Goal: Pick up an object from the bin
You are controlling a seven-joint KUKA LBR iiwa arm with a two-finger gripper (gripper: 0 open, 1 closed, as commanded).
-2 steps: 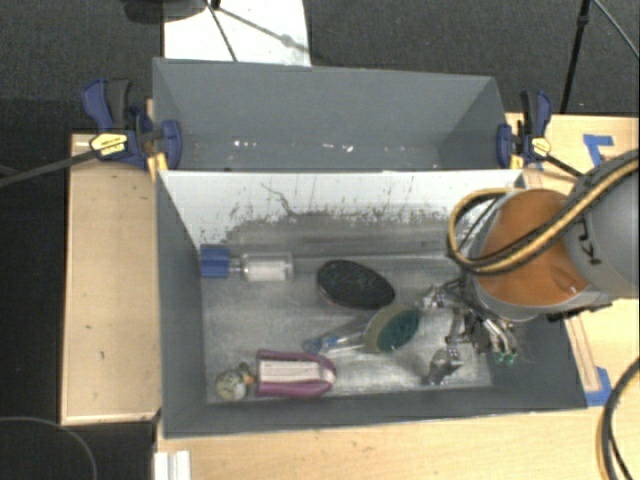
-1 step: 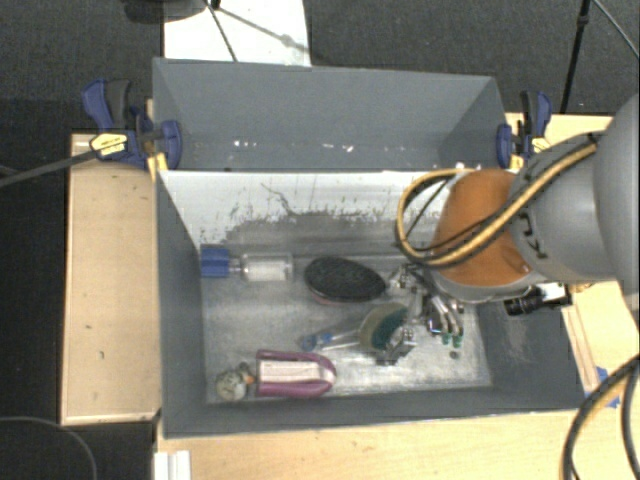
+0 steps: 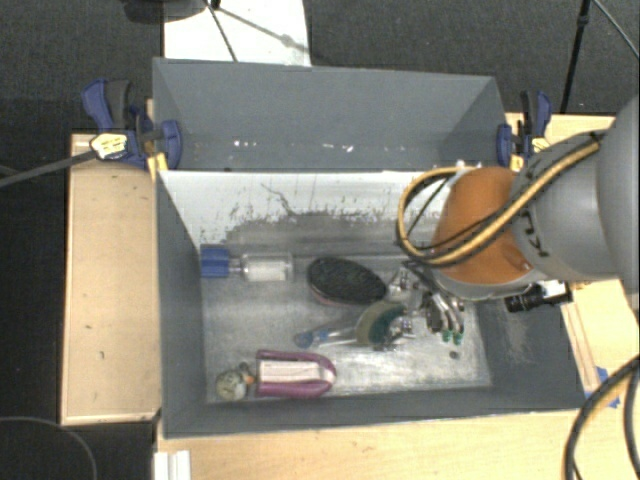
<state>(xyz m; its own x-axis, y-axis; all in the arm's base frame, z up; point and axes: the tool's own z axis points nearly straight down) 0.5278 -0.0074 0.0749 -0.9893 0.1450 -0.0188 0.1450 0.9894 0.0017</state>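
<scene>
Green-headed brush [image 3: 378, 324] with blue handle: lay right of middle on the floor of the bin [image 3: 330, 128]. Farther left, saw clear blue-capped bottle [image 3: 245, 266], purple case [image 3: 295, 373], dark oval brush [image 3: 345, 281]. Rightmost, found end effector [image 3: 450, 334] just beside the green head; could not tell whether apart or together.

bin [image 3: 300, 213]: grey metal, matt, scuffed | bottle [image 3: 255, 267]: clear glossy plastic | oval brush [image 3: 345, 281]: black, matt

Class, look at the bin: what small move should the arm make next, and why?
Probably ease the hand toward the view's left and down: it hangs beside the round head of the blue-handled tool, the nearest thing; the oval brush lies just behind.
</scene>
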